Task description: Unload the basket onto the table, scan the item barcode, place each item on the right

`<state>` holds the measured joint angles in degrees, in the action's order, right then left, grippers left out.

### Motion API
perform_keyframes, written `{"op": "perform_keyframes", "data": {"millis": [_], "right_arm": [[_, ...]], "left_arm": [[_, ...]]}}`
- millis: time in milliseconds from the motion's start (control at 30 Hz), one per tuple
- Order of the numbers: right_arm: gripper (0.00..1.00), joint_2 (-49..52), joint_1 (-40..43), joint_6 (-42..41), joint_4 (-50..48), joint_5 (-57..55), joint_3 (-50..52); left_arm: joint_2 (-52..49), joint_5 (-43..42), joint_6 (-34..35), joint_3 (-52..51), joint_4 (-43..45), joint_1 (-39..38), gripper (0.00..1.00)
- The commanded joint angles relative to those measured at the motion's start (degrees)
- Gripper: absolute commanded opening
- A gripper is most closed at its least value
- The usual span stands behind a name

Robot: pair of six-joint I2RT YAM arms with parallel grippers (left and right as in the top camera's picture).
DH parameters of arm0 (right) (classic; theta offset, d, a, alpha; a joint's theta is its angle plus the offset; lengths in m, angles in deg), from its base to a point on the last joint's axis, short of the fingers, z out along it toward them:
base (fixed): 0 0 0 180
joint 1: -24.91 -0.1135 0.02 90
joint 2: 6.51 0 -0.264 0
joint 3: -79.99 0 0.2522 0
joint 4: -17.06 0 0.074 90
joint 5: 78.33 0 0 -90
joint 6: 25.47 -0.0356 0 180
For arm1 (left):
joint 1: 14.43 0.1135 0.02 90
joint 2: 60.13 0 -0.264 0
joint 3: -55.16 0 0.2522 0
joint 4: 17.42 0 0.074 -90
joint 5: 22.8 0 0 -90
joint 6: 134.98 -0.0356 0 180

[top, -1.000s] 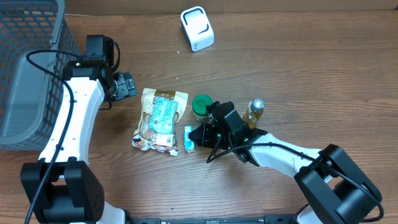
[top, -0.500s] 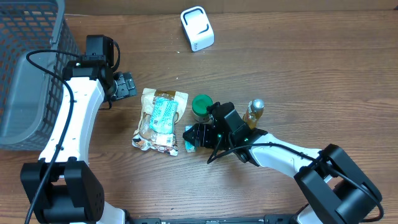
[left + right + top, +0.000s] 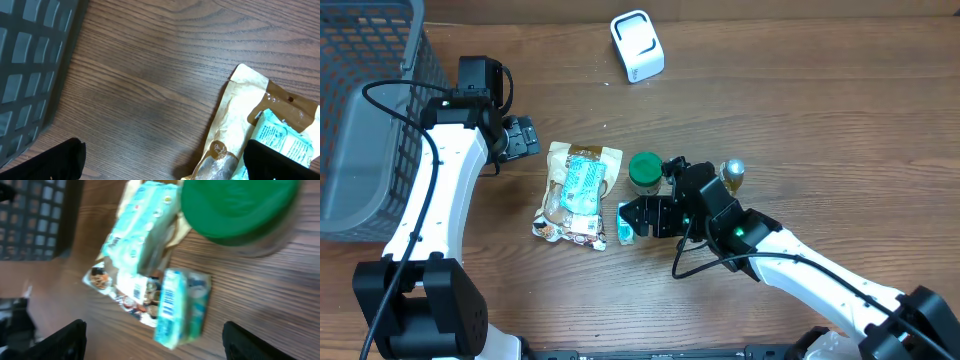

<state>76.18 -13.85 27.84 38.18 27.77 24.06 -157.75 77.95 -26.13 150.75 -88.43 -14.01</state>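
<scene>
Wooden table (image 3: 820, 120), bearing small teal box (image 3: 625, 222) with barcode showing, beside snack pouch (image 3: 578, 190) and just ahead of right gripper (image 3: 645, 216), jaws spread and clear of it; left gripper (image 3: 523, 137) farther off, likewise spread wide.

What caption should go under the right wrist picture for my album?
Open right hand over a small teal box, beside a snack bag and green-lidded jar.

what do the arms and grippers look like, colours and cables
Both arms have white shells with black joints: left arm, right arm. The left gripper and right gripper are black. A loose black cable trails each arm; a green light glows near the right wrist.
</scene>
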Motion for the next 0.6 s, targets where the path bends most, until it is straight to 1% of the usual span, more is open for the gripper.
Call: {"op": "perform_keyframes", "data": {"millis": [0, 100, 200, 267, 300, 567], "right_arm": [[0.84, -0.83, -0.11, 1.42, 0.66, -3.45, 0.09], [0.85, -0.83, -0.11, 1.44, 0.68, -3.48, 0.09], [0.9, -0.83, -0.11, 1.44, 0.83, -3.45, 0.09], [0.98, -0.83, -0.11, 1.64, 1.2, -3.45, 0.09], [1.0, -0.83, -0.11, 2.21, 1.33, -3.45, 0.11], [1.0, -0.83, -0.11, 2.69, 1.38, -3.65, 0.11]], "left_arm": [[0.24, 0.15, -1.09, 0.83, 0.11, -0.07, 1.0], [0.24, 0.15, -1.09, 0.83, 0.11, -0.07, 1.0], [0.24, 0.15, -1.09, 0.83, 0.11, -0.07, 1.0], [0.24, 0.15, -1.09, 0.83, 0.13, -0.07, 1.0], [0.24, 0.15, -1.07, 0.83, 0.11, -0.07, 1.0], [0.24, 0.15, -1.09, 0.83, 0.11, -0.07, 1.0]]}}
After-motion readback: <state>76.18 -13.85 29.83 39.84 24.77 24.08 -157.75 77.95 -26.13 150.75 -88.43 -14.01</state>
